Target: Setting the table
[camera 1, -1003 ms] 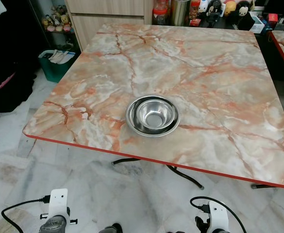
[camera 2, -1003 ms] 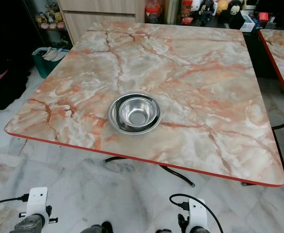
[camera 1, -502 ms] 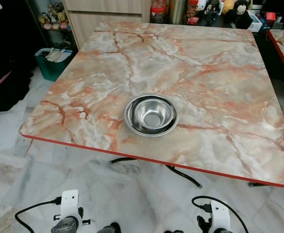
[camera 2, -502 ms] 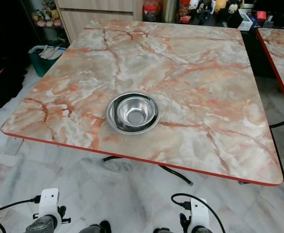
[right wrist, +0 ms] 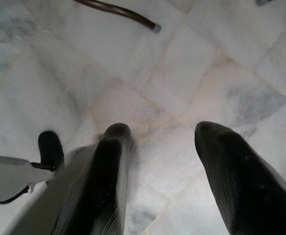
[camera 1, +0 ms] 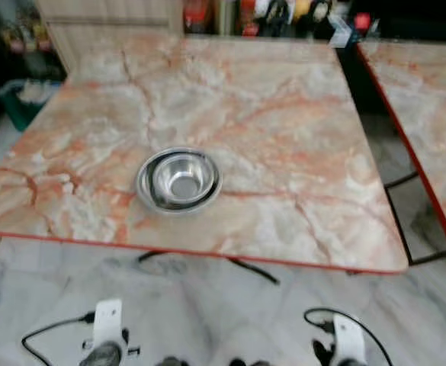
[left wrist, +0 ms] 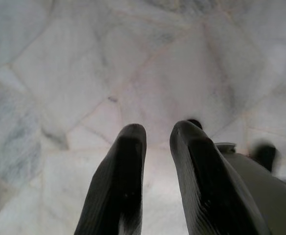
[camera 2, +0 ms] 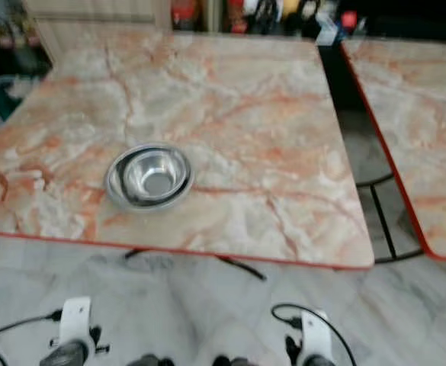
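Note:
Two nested steel bowls (camera 1: 178, 179) sit on the marble-patterned table (camera 1: 283, 137), near its front edge and left of centre. Both arms hang low in front of the table, over the floor. In the left wrist view, my left gripper (left wrist: 157, 129) points at the marble floor with its fingers (left wrist: 128, 161) close together and nothing between them. My right gripper (right wrist: 162, 129) also faces the floor, its fingers (right wrist: 111, 161) spread wide and empty.
A second marble table (camera 1: 428, 99) with a red edge stands to the right, across a narrow gap. Dark metal table legs (camera 1: 245, 268) run over the white marble floor (camera 1: 230, 313). Shelves with jars and figurines (camera 1: 283, 11) line the far side.
The whole picture has shifted left and blurred, so the camera has turned right. The second table now shows more. The bowls keep their place on the table.

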`<state>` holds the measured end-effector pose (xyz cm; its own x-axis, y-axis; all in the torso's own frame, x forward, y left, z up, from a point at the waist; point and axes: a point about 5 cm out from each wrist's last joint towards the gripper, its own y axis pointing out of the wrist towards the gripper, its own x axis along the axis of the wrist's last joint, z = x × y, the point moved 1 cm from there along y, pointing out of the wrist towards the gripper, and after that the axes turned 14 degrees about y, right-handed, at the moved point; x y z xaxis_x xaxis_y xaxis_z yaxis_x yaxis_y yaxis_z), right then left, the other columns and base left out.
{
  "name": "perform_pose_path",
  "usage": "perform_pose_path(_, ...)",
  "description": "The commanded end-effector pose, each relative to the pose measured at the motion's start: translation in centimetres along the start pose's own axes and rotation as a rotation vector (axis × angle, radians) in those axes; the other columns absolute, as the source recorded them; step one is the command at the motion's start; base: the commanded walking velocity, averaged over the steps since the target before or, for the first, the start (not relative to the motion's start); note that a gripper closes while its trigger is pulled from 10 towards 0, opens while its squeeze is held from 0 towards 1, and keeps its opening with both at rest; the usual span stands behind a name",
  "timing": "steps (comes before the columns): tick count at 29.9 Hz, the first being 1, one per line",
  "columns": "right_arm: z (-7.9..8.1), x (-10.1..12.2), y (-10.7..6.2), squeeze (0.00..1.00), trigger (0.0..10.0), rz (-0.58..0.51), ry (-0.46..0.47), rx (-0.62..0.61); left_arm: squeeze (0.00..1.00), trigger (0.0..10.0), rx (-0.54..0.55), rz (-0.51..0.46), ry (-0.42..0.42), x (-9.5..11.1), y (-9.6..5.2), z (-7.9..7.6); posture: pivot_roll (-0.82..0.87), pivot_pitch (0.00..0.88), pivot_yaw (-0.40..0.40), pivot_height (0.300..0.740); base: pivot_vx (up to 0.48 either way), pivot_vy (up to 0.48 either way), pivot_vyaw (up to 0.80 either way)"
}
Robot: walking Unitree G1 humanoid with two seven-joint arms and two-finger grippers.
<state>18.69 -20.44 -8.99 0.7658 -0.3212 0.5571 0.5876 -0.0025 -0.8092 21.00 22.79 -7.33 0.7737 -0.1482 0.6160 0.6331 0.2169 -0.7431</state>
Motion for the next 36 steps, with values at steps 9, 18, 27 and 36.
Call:
perform_pose_path(9,-0.9,-0.6,-0.3,0.0,10.0,0.018,-0.007,-0.023,0.0,10.0,-0.004,0.021,0.0,-0.7,-0.1,-0.4,0.0,0.141,0.004,0.74,0.0,-0.48,0.0)
perform_pose_path(18,-0.9,-0.7,-0.3,0.0,10.0,0.021,-0.009,-0.022,0.0,10.0,-0.007,0.034,0.005,-1.2,-0.2,-0.4,0.0,0.128,0.006,0.74,0.0,-0.48,0.0)
perform_pose_path(27,-0.9,-0.9,-0.3,0.0,10.0,0.023,-0.011,-0.021,0.0,10.0,-0.012,0.041,0.015,-1.5,-0.3,-0.4,0.0,0.115,0.008,0.74,0.0,-0.477,0.0)
perform_pose_path(36,-1.0,-0.8,-0.3,0.0,10.0,0.019,-0.008,-0.027,0.0,10.0,-0.022,0.04,0.018,-1.4,-0.3,-0.8,0.0,0.131,0.009,0.74,0.0,-0.034,0.0)
